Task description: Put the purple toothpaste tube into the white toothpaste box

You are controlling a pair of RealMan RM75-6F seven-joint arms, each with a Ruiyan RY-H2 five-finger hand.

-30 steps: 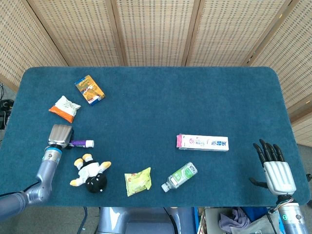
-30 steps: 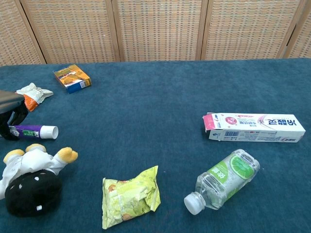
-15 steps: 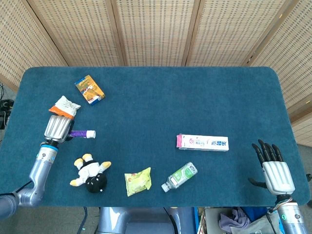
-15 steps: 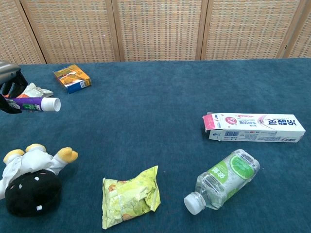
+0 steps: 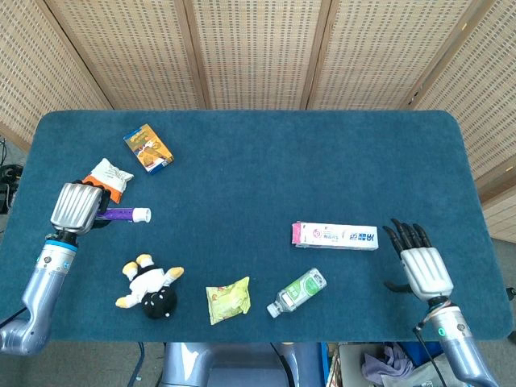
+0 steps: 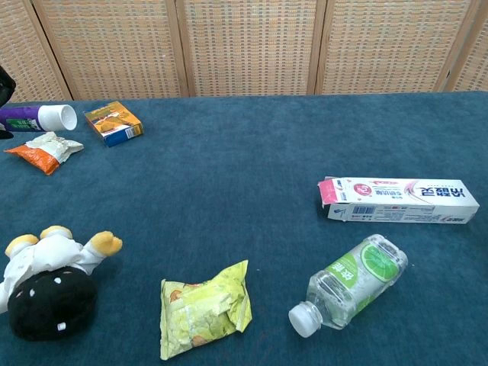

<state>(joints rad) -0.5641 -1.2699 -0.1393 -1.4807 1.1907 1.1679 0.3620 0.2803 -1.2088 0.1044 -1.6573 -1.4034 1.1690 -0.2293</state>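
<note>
My left hand grips the purple toothpaste tube at the table's left side, lifted off the cloth, its white cap pointing right. In the chest view the tube shows at the far left edge, high up. The white toothpaste box lies flat right of centre, its pink end flap open towards the left; it shows in the chest view too. My right hand hovers right of the box, holding nothing, fingers spread and pointing away.
An orange snack packet and an orange-blue box lie behind my left hand. A plush toy, a green snack bag and a plastic bottle line the near edge.
My left hand has raised the tube off the table and drawn it slightly left. My right hand has moved forward and left, closer to the box.
</note>
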